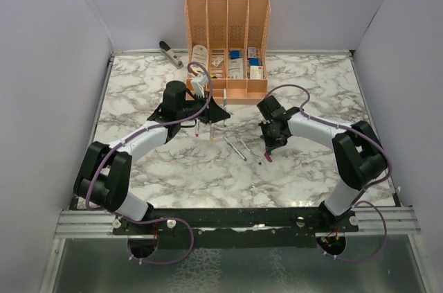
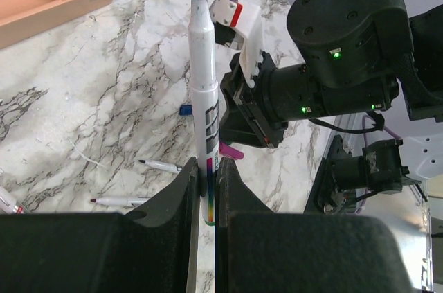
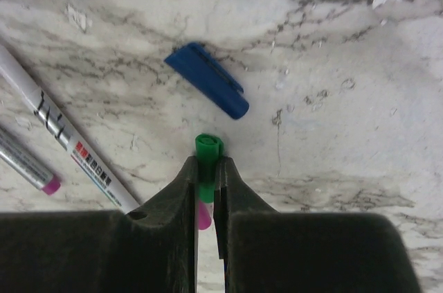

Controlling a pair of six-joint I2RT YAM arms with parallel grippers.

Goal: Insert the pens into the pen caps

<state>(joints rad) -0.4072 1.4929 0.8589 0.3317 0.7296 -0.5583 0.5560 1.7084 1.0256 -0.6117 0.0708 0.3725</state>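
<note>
My left gripper (image 2: 206,172) is shut on a white pen (image 2: 205,92) with a dark green tip, which stands upright above the table. In the top view this gripper (image 1: 210,111) is in front of the organizer. My right gripper (image 3: 207,165) is shut on a green pen cap (image 3: 208,149), with a pink-purple cap (image 3: 203,215) showing just behind it between the fingers. In the top view the right gripper (image 1: 269,146) hovers right of centre. A blue cap (image 3: 208,89) lies on the marble just beyond it. Loose pens (image 1: 237,146) lie between the grippers, and two of them show in the right wrist view (image 3: 62,137).
An orange desk organizer (image 1: 227,12) with small items stands at the back centre. A black-and-silver stapler (image 1: 169,52) lies to its left. The right arm (image 2: 339,57) fills the far side of the left wrist view. Grey walls enclose the marble table (image 1: 138,78).
</note>
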